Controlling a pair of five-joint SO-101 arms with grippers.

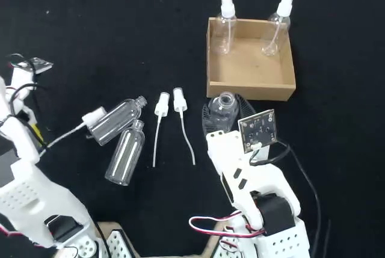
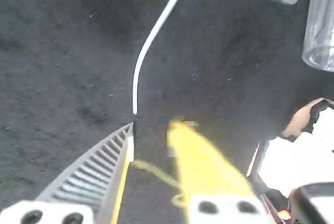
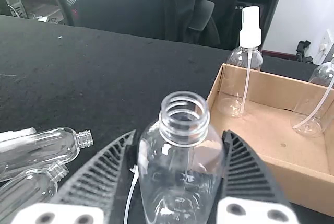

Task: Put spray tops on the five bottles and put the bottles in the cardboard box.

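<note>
My right gripper (image 3: 180, 148) is shut on a clear open-necked bottle (image 3: 180, 130), held upright just in front of the cardboard box (image 1: 252, 86). Two bottles with spray tops (image 1: 226, 26) (image 1: 279, 23) stand inside the box at its far side. Two more open bottles (image 1: 120, 119) (image 1: 126, 153) lie on the black table left of centre. One spray top (image 1: 93, 116) lies beside them, its thin tube (image 2: 151, 36) running toward my left gripper (image 2: 152, 127). That gripper is open, with the tube's end just at its fingertips. Two other spray tops (image 1: 161, 104) (image 1: 179, 98) lie mid-table.
The black table (image 1: 120, 41) stretches bare behind the lying bottles. The box's front half (image 3: 271, 130) holds nothing. Both arm bases stand at the near edge, with cables around the right one (image 1: 301, 174).
</note>
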